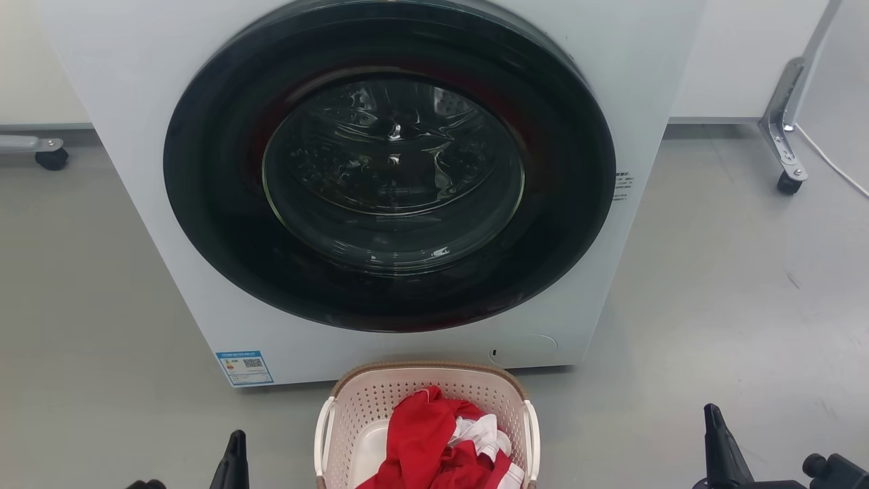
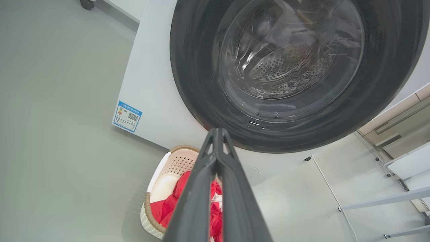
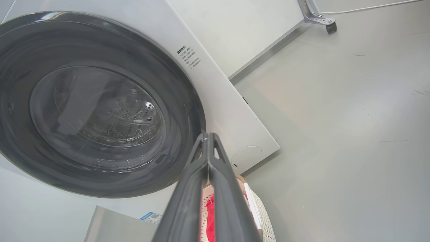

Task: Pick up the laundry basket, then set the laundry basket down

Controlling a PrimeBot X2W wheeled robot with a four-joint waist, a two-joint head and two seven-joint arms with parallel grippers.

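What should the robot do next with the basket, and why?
Probably open the left gripper and right gripper: both are shut and stand clear of the basket and its handles, with the basket on the floor between them.

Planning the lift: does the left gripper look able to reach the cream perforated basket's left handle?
Probably yes: the left gripper hangs beside the cream perforated laundry basket; only bare grey floor lies before its white left handle.

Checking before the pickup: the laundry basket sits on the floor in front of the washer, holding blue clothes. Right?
Not quite. The clothes are red and white, not blue, as the head view shows. The laundry basket does sit on the floor in front of the washer.
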